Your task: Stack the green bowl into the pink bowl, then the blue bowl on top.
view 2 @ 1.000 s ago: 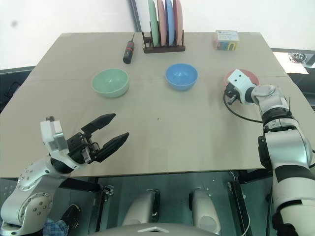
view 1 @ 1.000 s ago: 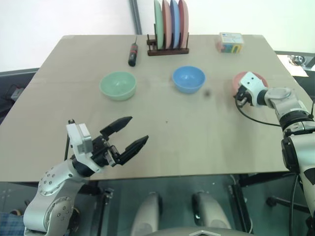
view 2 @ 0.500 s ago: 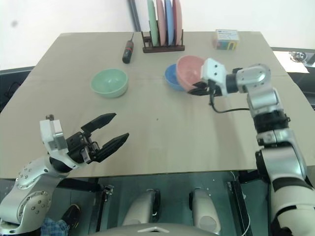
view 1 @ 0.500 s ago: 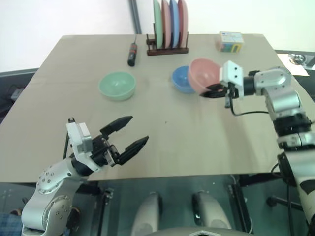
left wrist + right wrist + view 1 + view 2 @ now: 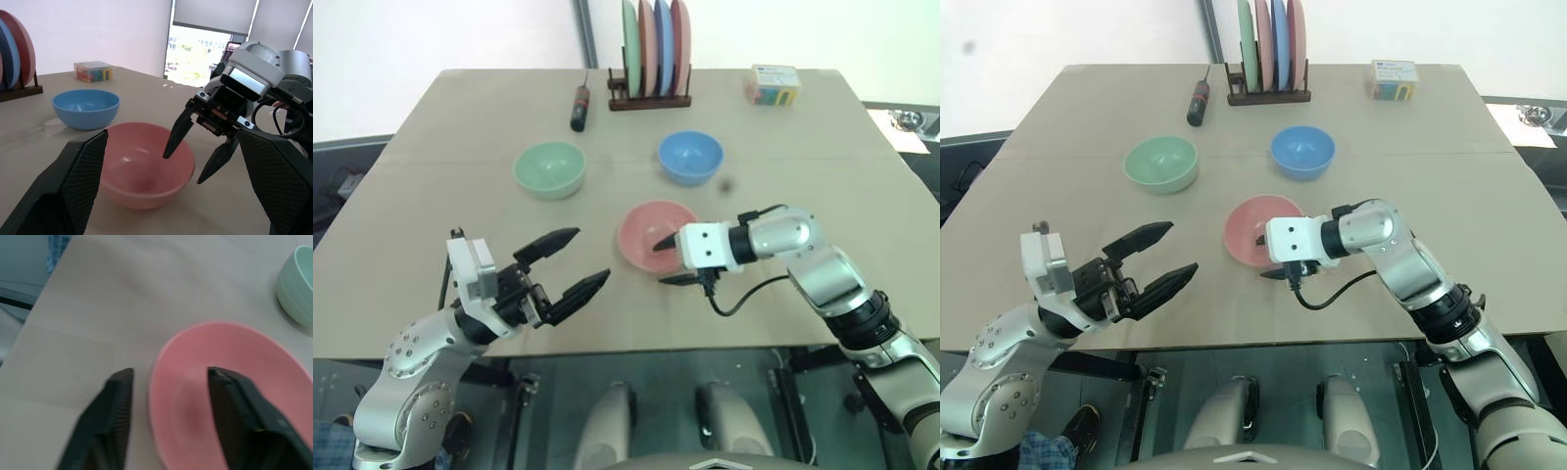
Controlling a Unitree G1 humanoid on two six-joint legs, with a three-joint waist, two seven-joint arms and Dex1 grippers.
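Farthest left, our left gripper [image 5: 570, 262] hangs over the near left part of the table [image 5: 431, 196], its two black fingers spread wide with nothing between them.

Beyond it sits the green bowl [image 5: 549, 168], upright and alone on the left of the table's middle, well apart from the other two. We judge it light, stiff, smooth plastic, likely a little slippery and unlikely to break. Its thin rim is the place to take hold, one finger inside the wall and one outside.

Next comes the pink bowl [image 5: 657, 233], upright near the middle of the table and closer to us than the other bowls. Our right gripper [image 5: 667, 260] is at its near right rim with its fingers parted, one finger inside the bowl and the other outside the wall; the left wrist view shows a gap on both sides, so it pinches nothing.

The blue bowl [image 5: 690, 157] stands farther back and slightly right, upright and empty. It should handle like the green one, with the same rim hold.

Along the far edge we see a screwdriver [image 5: 578, 106], a rack of upright plates [image 5: 652, 59] and a small box [image 5: 773, 83].

No bowl is stacked yet.
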